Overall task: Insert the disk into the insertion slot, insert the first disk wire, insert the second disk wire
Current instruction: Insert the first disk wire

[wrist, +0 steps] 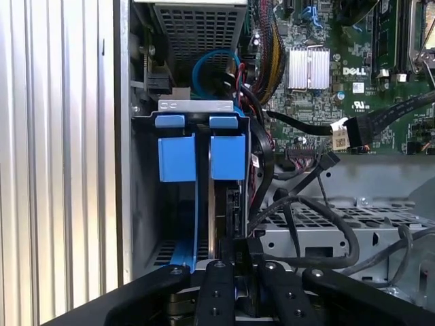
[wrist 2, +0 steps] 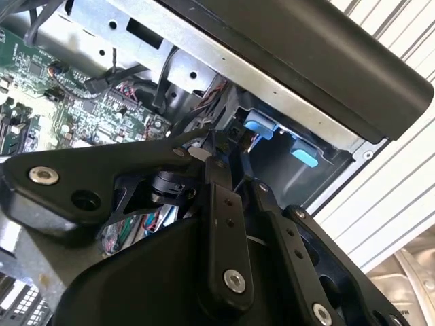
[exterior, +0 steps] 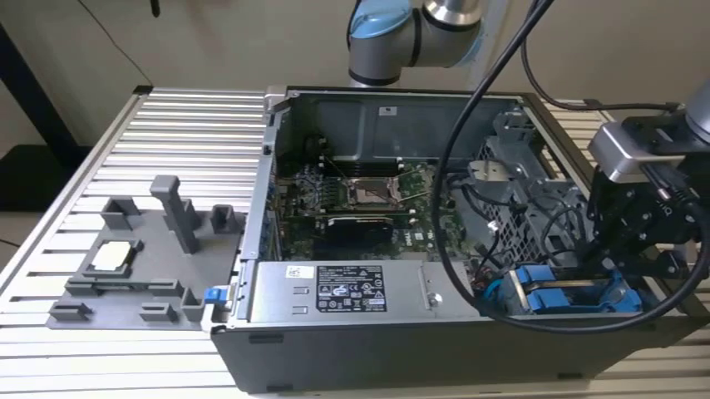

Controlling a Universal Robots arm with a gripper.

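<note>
The disk (wrist: 221,204) sits on edge inside the insertion slot (wrist: 144,204), its blue carrier rail (wrist: 190,238) running along the bay. In the exterior view the disk's blue frame (exterior: 594,295) shows in the grey drive cage (exterior: 510,220) at the open case's near corner, on the exterior view's right. My gripper (wrist: 239,257) is at the disk's near end, its black fingers (wrist: 216,285) shut on a disk wire's plug. In the second wrist view the gripper (wrist 2: 228,163) points into the bay. Loose black wires (wrist: 306,204) hang beside the slot.
A second blue-fronted carrier (wrist: 177,157) stands next to the disk. The labelled power-supply box (exterior: 332,291) lies along the case's near side, with the motherboard (exterior: 367,199) behind it. A thick black cable (exterior: 455,208) crosses the case. A grey fixture tray (exterior: 133,266) sits on the slatted table (exterior: 189,125).
</note>
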